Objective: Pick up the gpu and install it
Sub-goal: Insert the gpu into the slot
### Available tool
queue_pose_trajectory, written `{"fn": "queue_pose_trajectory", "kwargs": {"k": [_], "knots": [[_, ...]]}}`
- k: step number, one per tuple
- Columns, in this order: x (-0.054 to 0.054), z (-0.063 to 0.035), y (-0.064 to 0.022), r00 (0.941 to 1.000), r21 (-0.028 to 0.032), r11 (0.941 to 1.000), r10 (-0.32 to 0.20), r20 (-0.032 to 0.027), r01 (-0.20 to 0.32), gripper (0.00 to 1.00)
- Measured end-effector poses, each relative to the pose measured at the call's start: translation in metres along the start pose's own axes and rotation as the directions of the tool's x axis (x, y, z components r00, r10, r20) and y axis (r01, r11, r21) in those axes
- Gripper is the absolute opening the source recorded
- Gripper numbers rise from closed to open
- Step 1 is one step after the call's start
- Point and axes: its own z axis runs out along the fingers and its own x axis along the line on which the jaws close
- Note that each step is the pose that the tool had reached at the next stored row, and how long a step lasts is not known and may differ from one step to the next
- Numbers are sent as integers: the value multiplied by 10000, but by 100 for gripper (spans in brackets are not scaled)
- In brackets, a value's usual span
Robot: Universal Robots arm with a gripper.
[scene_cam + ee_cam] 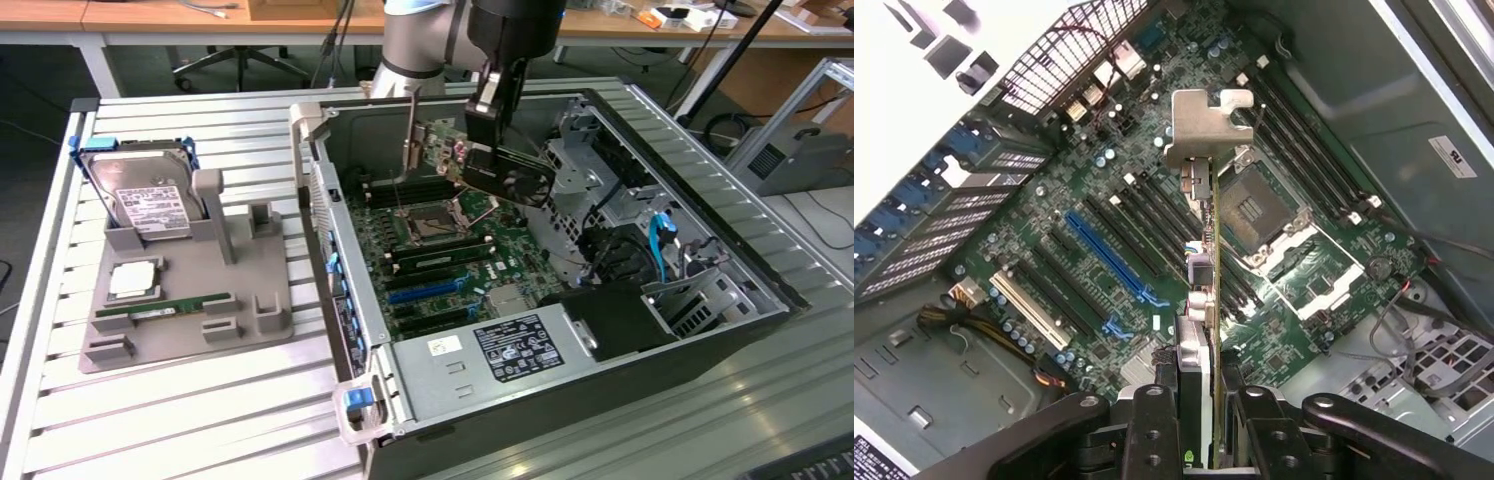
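One gpu [1204,300] is hanging edge-down over the motherboard [1104,210].
The gripper [1199,400] is clamping the gpu inside the open case [747,270], with its bracket [1204,125] pointing away from the wrist. Pickup looks done; the card is being held still over the motherboard. Seating likely calls for lining the card's edge up with the blue slot [1116,265] and keeping it square.

The card [1206,300] is made of green circuit board with a matt silver metal bracket [1206,125]. The case [694,340] is finished in matt dark metal. The surface [200,400] is built of ribbed pale metal.
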Motion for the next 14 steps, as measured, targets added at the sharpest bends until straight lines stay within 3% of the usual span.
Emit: {"fn": "queue_pose_trajectory", "kwargs": {"k": [14], "knots": [[0, 2, 0, 9993, 42, 9993, -379, -12, 379, 27]]}}
